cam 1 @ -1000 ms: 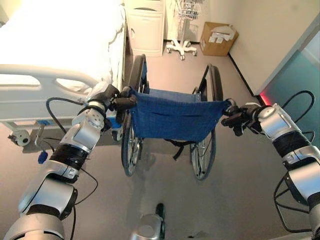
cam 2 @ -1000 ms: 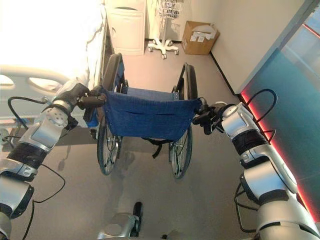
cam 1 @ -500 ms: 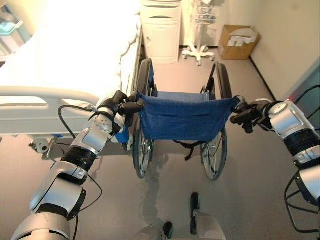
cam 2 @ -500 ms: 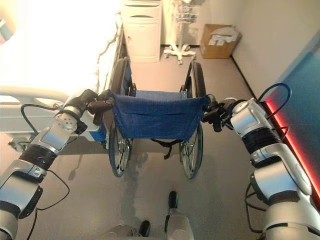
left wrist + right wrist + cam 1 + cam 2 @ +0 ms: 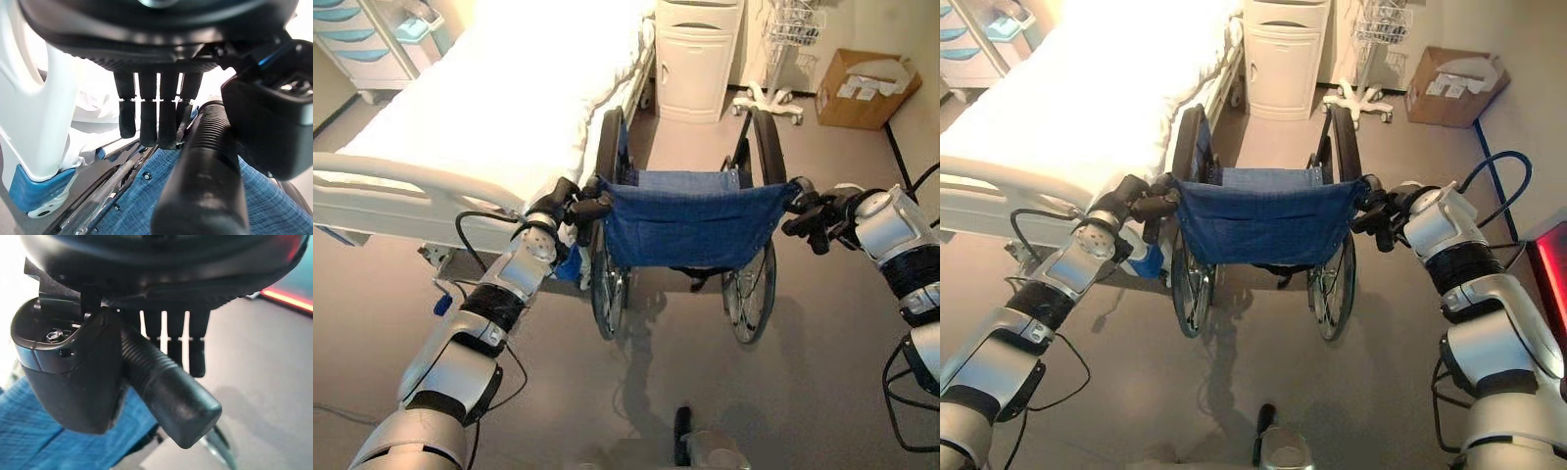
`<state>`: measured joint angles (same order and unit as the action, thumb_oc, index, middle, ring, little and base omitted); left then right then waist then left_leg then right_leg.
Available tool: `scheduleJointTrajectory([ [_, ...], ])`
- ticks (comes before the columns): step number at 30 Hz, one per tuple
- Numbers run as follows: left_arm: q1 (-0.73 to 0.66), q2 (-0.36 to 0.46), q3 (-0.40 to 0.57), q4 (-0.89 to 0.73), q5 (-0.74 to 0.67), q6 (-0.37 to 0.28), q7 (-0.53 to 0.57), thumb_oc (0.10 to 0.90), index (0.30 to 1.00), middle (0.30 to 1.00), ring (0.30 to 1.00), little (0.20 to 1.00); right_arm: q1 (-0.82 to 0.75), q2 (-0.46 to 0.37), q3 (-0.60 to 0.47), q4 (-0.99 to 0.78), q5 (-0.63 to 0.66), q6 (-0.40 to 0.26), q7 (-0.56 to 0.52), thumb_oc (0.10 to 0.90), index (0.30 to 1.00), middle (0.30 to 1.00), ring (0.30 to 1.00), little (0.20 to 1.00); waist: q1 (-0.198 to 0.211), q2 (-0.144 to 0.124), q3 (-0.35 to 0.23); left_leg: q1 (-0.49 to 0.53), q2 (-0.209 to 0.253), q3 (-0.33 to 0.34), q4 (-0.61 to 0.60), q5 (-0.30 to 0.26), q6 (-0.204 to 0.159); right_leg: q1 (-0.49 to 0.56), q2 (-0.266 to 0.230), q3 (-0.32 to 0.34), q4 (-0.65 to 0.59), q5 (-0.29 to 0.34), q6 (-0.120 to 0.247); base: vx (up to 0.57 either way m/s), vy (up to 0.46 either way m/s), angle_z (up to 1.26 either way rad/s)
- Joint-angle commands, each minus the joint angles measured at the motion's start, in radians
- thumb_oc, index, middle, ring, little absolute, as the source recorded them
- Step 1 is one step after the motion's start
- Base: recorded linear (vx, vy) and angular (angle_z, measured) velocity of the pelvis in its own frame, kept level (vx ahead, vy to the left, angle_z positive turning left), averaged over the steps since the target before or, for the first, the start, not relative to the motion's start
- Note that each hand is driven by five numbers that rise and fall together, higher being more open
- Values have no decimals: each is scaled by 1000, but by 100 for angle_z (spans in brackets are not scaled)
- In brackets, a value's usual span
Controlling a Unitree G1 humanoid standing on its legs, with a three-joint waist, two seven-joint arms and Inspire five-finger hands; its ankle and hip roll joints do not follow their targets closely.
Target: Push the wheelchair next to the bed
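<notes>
- The wheelchair (image 5: 690,220) with its blue cloth back sits in the middle of the frame, on the grey floor (image 5: 803,392).
- Its left big wheel is just beside the edge of the white bed (image 5: 499,108), which fills the upper left of the frame.
- The left hand (image 5: 570,204) is at the left push handle (image 5: 203,181). The fingers (image 5: 146,122) hang over the ribbed black grip and the thumb sits beside it, so the hand is wrapped on it.
- The right hand (image 5: 822,217) is at the right push handle (image 5: 168,387), with its fingers and thumb around the grip.
- At the top of the frame, past the chair, stand a white cabinet (image 5: 697,59), a white wheeled stand (image 5: 773,93) and a cardboard box (image 5: 867,88) in the upper right.
</notes>
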<state>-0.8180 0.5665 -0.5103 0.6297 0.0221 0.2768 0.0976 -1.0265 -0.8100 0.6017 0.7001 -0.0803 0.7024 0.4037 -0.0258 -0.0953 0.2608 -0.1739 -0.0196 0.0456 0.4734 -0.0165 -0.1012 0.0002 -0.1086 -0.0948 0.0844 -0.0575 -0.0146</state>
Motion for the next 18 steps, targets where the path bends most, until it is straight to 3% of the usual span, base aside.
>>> scheduleJointTrajectory([
  [1,98,-26,-59,-86,-45,-100,-101,400,300,300,300,300,8,24,56,-95,-69,-70,-11,400,300,300,300,300,80,58,95,-105,7,120,-191,191,39,146,133,-44,-2,21,39,474,50,-77],
  [3,113,-11,-61,-91,-43,-88,-105,400,300,300,300,300,16,38,57,-85,-95,-79,15,400,300,300,300,300,120,81,88,-134,-2,117,-342,263,24,202,161,-10,-22,7,47,544,143,-80],
  [4,116,-9,-60,-91,-44,-86,-104,400,300,300,300,300,15,40,58,-83,-99,-81,20,400,300,300,300,300,126,80,87,-131,-8,112,-363,264,24,210,159,-5,-22,2,49,671,269,-113],
  [6,125,8,-45,-90,-42,-75,-102,400,300,300,300,300,1,51,67,-76,-118,-88,70,400,300,300,300,300,146,83,66,-108,-11,113,-405,230,42,232,150,18,-3,-31,62,461,252,-111],
  [8,117,34,-36,-72,-62,-77,-132,400,300,300,300,300,12,60,65,-59,-126,-83,128,400,300,300,300,300,146,65,35,-87,-6,144,-329,137,87,246,118,9,50,-62,79,429,253,-84],
  [9,116,34,-36,-72,-62,-77,-132,400,300,300,300,300,12,60,65,-59,-126,-83,128,400,300,300,300,300,149,67,33,-90,-3,145,-328,138,87,243,120,11,49,-59,78,504,234,-60],
  [10,102,70,-45,-74,-66,-70,-164,400,300,300,300,300,55,55,52,-53,-100,-98,118,400,300,300,300,300,155,53,10,-73,11,156,-310,101,105,259,107,-4,65,-71,91,340,136,-24],
  [14,57,93,-66,-45,-65,-64,-180,400,300,300,300,300,94,68,30,-37,-98,-121,102,400,300,300,300,300,162,34,-11,-55,-3,141,-315,75,123,244,56,-39,101,-17,135,307,162,8],
  [18,29,77,-73,-12,-73,-63,-165,400,300,300,300,300,67,95,36,-1,-94,-129,93,400,300,300,300,300,172,33,-16,-47,-16,123,-331,71,134,227,17,-54,175,43,161,204,165,-24],
])
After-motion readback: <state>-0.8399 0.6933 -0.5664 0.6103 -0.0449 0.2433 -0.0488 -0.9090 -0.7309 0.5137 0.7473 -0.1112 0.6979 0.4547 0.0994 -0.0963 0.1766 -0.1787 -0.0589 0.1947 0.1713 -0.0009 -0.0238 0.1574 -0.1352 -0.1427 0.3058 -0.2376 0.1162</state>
